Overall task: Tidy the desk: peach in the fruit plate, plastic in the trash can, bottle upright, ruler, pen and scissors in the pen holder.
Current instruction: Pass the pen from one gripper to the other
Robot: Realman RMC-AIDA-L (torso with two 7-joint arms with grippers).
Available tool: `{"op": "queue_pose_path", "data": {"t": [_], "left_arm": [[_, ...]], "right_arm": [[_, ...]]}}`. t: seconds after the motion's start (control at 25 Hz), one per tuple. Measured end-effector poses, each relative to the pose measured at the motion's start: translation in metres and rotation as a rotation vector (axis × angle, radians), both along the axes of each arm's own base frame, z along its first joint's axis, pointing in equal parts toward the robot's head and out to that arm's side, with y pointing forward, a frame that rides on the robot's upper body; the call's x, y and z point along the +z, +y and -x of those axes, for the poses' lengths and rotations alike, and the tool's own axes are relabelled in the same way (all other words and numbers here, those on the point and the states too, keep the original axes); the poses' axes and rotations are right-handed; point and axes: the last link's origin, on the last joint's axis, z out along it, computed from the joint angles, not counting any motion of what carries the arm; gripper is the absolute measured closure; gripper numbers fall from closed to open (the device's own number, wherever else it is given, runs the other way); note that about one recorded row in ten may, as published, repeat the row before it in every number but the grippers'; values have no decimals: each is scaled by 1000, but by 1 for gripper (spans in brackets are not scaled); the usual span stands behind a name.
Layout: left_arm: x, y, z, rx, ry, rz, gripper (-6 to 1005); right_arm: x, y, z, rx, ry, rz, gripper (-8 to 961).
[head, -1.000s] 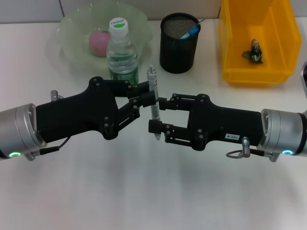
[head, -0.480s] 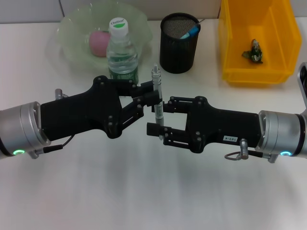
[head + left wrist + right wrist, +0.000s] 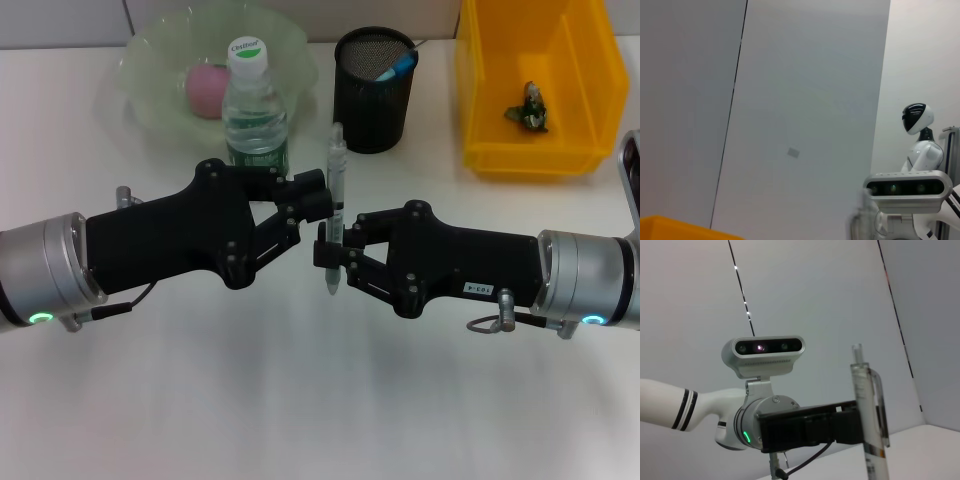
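A clear pen stands upright in the air between my two grippers, over the middle of the desk. My left gripper is shut on its upper part. My right gripper is closing on its lower part, just above the tip. The right wrist view shows the pen with the left gripper on it. The bottle stands upright behind my left gripper. The peach lies in the green fruit plate. The black mesh pen holder holds a blue-tipped item.
A yellow bin at the back right holds a crumpled piece of plastic. The bin's edge shows in the left wrist view. The bottle and pen holder stand close behind the grippers.
My right gripper's fingers, open around the pen before, are closing on it. The pen has shifted slightly right and stands more upright. My left gripper has kept its hold.
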Motion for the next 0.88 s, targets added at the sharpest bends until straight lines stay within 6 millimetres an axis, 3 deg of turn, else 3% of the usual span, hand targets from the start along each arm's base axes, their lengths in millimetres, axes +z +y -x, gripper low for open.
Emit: {"op": "queue_pose_path", "data": {"t": [0.08, 0.28, 0.88], "left_arm": [[0, 0, 0, 1, 0, 2, 850], [-1, 0, 0, 2, 0, 2, 850], [1, 0, 7, 40, 1, -14, 850]], "right_arm": [[0, 0, 0, 0, 0, -1, 733], [0, 0, -1, -5, -5, -5, 814], [1, 1, -4, -21, 2, -29, 814]]}}
